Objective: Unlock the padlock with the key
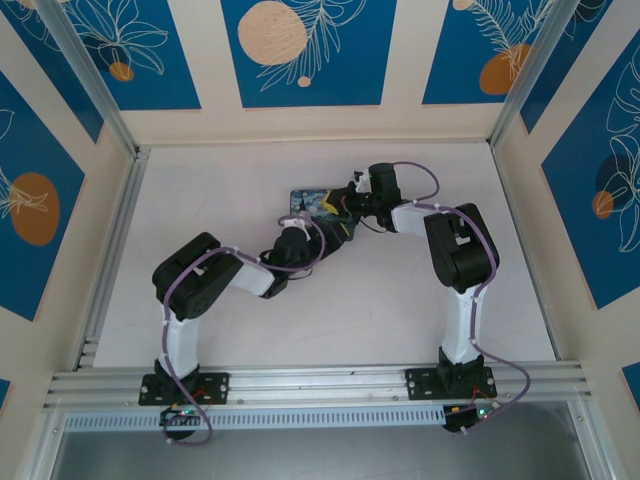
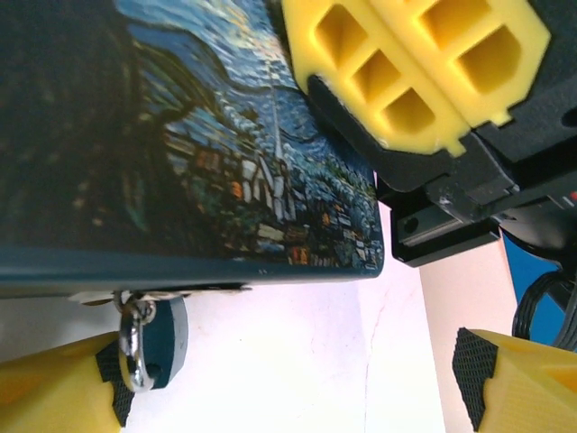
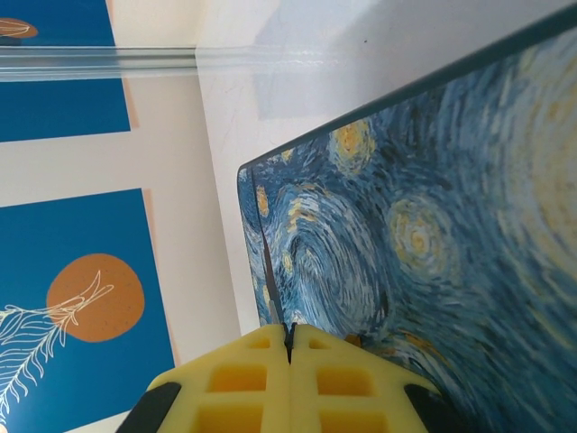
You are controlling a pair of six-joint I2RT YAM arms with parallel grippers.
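The padlock (image 2: 164, 341), a small blue-grey body with a silvery shackle, hangs from the latch under the edge of the painted tin (image 2: 180, 162). It sits right against the pad of my left gripper's left finger (image 2: 54, 390). My left gripper (image 2: 288, 383) is open, with the padlock between its fingers. My right gripper (image 3: 289, 347) is shut over the tin's lid (image 3: 424, 225). In the left wrist view the right gripper (image 2: 415, 72) hovers over the tin's corner. From above, both grippers (image 1: 300, 232) (image 1: 345, 212) meet at the tin (image 1: 310, 200).
The white table (image 1: 330, 300) lies open in front of the arms. Aluminium rails (image 1: 110, 230) and blue-patterned walls (image 1: 305, 50) close in the sides and back. Purple cables (image 1: 420, 175) loop over both arms.
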